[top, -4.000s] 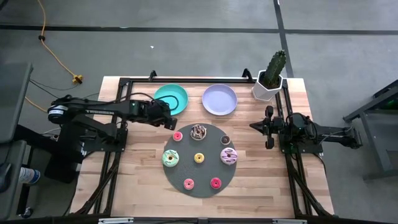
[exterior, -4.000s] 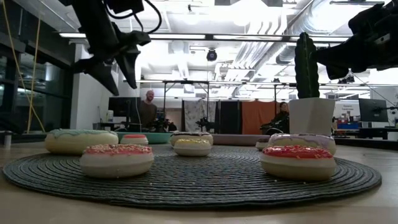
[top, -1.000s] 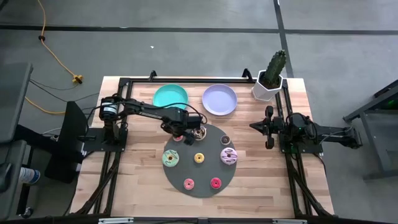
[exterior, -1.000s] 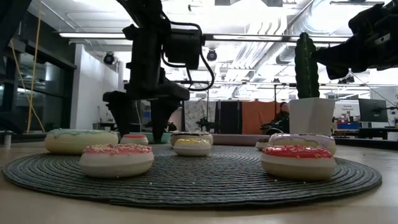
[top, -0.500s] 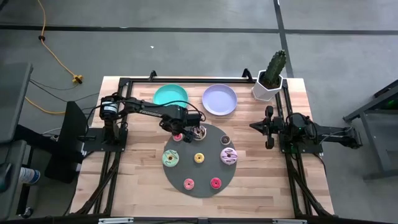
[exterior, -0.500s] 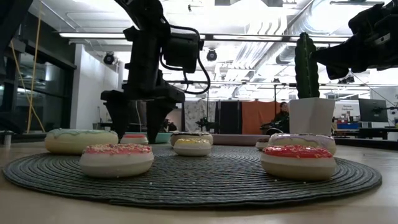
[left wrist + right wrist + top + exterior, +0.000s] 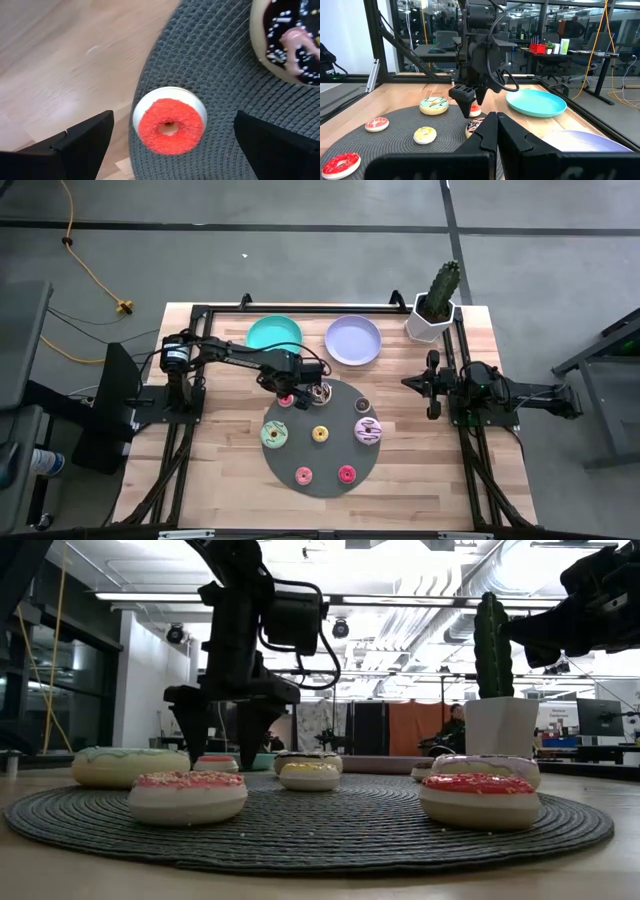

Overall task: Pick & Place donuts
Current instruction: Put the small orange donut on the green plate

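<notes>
Several toy donuts lie on the dark grey woven disc (image 7: 322,455). My left gripper (image 7: 285,390) is open and hangs just above a small red-sprinkled donut (image 7: 170,127) at the disc's far left rim; its two fingers stand on either side of the donut without touching it, as the low view (image 7: 220,745) also shows. Beside that donut lies the chocolate-sprinkled donut (image 7: 319,391). The green-iced (image 7: 274,435), yellow (image 7: 320,434), pink-striped (image 7: 368,431), small brown (image 7: 363,404), pink (image 7: 303,475) and red (image 7: 346,474) donuts lie flat on the disc. My right gripper (image 7: 410,383) waits shut at the table's right side.
A teal plate (image 7: 274,336) and a lilac plate (image 7: 353,340) sit at the table's far edge behind the disc. A potted cactus (image 7: 432,305) stands at the far right corner. Bare wood lies left of the disc. People show in the room beyond.
My left gripper has come down and moved a little away from the table's left edge, to over the small red donut, opening fully. The donuts have not moved.
</notes>
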